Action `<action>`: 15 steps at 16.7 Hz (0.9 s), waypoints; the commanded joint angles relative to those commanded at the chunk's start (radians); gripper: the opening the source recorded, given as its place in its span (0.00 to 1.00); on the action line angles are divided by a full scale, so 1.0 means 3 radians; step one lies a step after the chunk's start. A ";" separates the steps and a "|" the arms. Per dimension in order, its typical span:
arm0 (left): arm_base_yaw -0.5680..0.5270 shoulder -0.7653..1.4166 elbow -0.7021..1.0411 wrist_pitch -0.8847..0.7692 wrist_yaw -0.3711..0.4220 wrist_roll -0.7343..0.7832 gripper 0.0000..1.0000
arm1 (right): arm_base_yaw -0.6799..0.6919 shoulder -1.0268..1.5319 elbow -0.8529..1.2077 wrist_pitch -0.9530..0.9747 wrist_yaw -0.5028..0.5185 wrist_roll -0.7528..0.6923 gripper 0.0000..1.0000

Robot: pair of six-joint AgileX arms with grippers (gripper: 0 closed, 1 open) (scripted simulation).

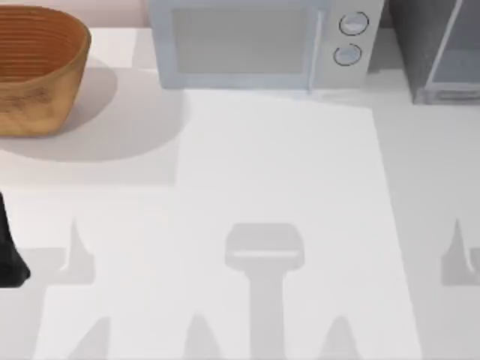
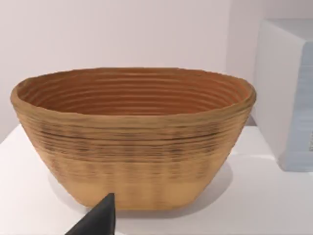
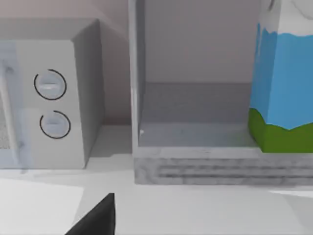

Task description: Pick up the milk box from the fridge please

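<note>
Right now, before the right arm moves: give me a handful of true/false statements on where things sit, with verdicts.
1. The milk box stands upright inside the fridge. True.
2. The microwave sits between the basket and the fridge in the top view. True.
3. The basket holds the milk box. False: in the left wrist view the basket's inside shows nothing in it, and the carton is in the fridge.
4. The right pincer is closed on the milk box. False: the right wrist view shows the carton standing free, with only a dark fingertip at the frame edge, well short of it.
5. The microwave has two round dials. True.
</note>
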 joint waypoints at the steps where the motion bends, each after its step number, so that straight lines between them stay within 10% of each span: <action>1: 0.0000 0.0000 0.0000 0.0000 0.0000 0.0000 1.00 | 0.0000 0.0000 0.0000 0.0000 0.0000 0.0000 1.00; 15: 0.0000 0.0000 0.0000 0.0000 0.0000 0.0000 1.00 | -0.0886 0.2885 0.0289 0.2625 -0.0830 0.0010 1.00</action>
